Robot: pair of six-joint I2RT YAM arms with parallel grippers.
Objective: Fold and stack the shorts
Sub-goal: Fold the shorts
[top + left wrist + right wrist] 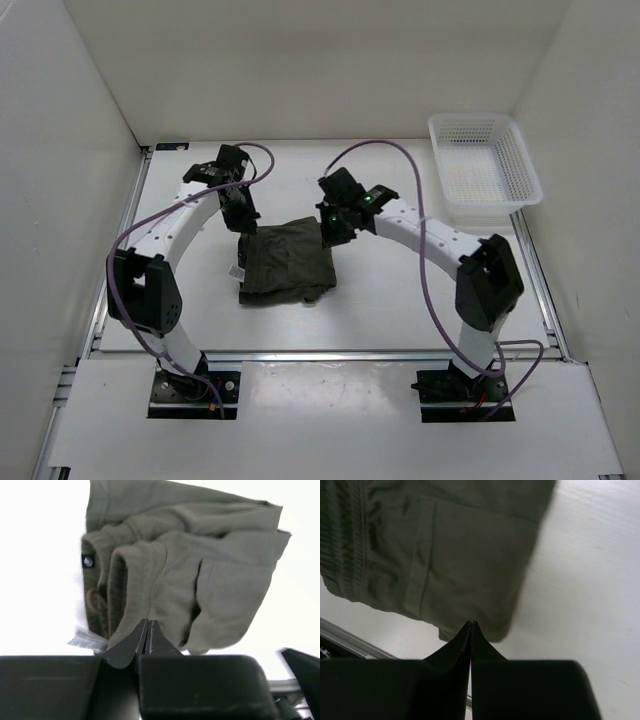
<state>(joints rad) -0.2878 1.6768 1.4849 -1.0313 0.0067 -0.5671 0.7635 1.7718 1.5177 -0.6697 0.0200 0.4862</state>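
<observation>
The dark olive-green shorts (285, 262) lie folded in a bundle on the white table, with a small white tag (236, 271) at their left edge. My left gripper (243, 218) is at the shorts' far left corner. In the left wrist view its jaws (148, 622) are shut tip to tip over the waistband side of the shorts (200, 580), with no fabric showing between them. My right gripper (333, 228) is at the far right corner. In the right wrist view it (471, 623) is shut at the edge of the shorts (445, 545), with nothing seen between the jaws.
A white mesh basket (484, 170) stands at the table's far right. White walls enclose the table on the left, back and right. A metal rail (330, 354) runs along the near edge, in front of both arm bases.
</observation>
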